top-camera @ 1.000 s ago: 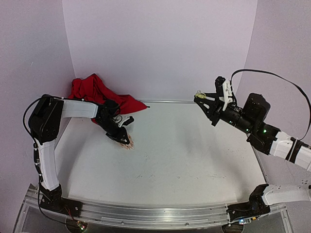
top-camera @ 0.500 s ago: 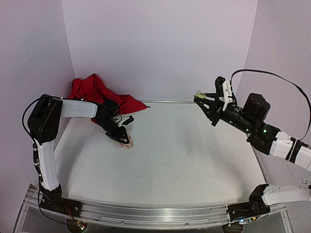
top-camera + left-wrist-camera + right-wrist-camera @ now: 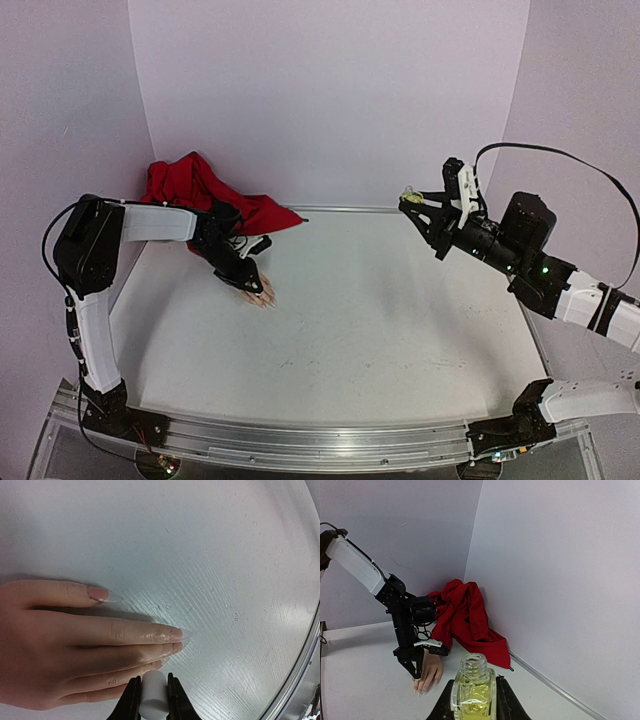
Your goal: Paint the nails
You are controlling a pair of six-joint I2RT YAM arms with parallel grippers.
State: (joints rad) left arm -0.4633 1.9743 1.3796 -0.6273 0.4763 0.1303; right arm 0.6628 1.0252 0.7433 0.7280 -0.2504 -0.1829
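Barely anything has shifted: the left arm has leaned a little toward the red cloth (image 3: 195, 190) behind the mannequin hand (image 3: 55, 645), and the right arm has not budged. The nails (image 3: 105, 594) are long, pointed and glossy, with clear tips. The one on the separate finger shows pink at its base, and another at the longest fingertip looks see-through. The peach hand lies flat, palm down, fingers stretched out on the white table (image 3: 390, 320), whose surface is faintly grained and scuffed. Right over the hand's fingertips, the left gripper (image 3: 152, 686) is clenched on a smooth white cylinder (image 3: 152, 697); I can't see what its far end carries. The crumpled, soft cloth is heaped just behind the hand's wrist. Well away from the hand and raised off the table, the right gripper (image 3: 472, 700) grasps a small clear glass bottle (image 3: 473, 682) of yellowish liquid, its ribbed neck uncapped.
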